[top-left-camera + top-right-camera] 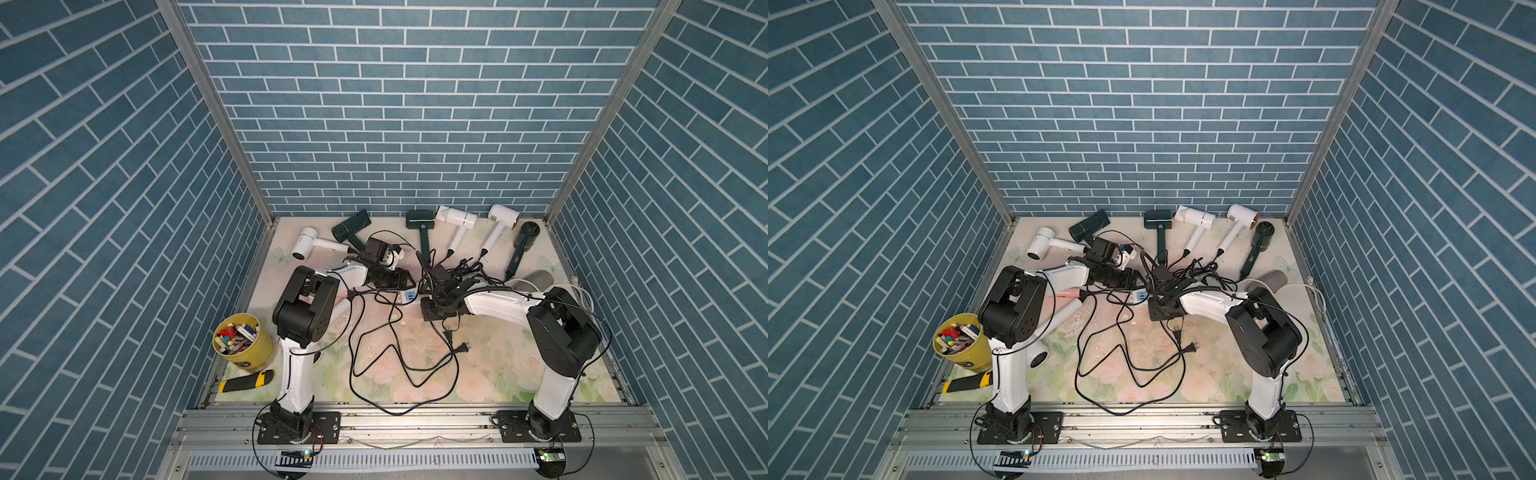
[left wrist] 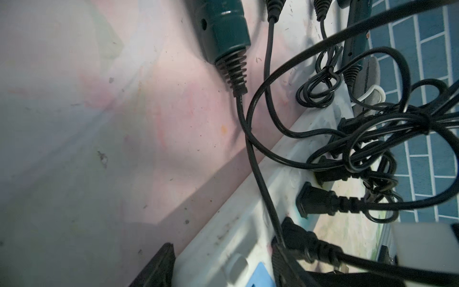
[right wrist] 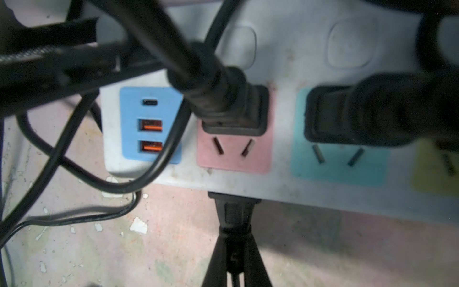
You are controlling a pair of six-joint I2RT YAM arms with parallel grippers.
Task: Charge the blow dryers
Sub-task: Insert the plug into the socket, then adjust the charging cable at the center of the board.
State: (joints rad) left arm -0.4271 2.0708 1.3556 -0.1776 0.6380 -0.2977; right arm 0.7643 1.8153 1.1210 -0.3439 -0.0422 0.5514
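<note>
Both top views: blow dryers (image 1: 456,217) along back wall (image 1: 407,124), cords (image 1: 467,267) knotted mid-table. Left wrist: left gripper (image 2: 222,244) astride power strip (image 2: 236,218); clamped or not, cannot tell. Right wrist: right gripper (image 3: 234,229) clenched on plug (image 3: 234,211) beside strip edge. Risk: skewed prongs from cord snag.

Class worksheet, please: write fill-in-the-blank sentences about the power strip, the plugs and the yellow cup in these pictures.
1. On the power strip, the blue panel has two USB ports with ___ inserts.
2. Beside that panel, a seated plug occupies the ___ socket.
3. The right gripper is shut on a second plug, coloured ___.
4. In a top view, the yellow cup stands nearest the ___ arm.
Missing words: orange; pink; black; left.
</note>
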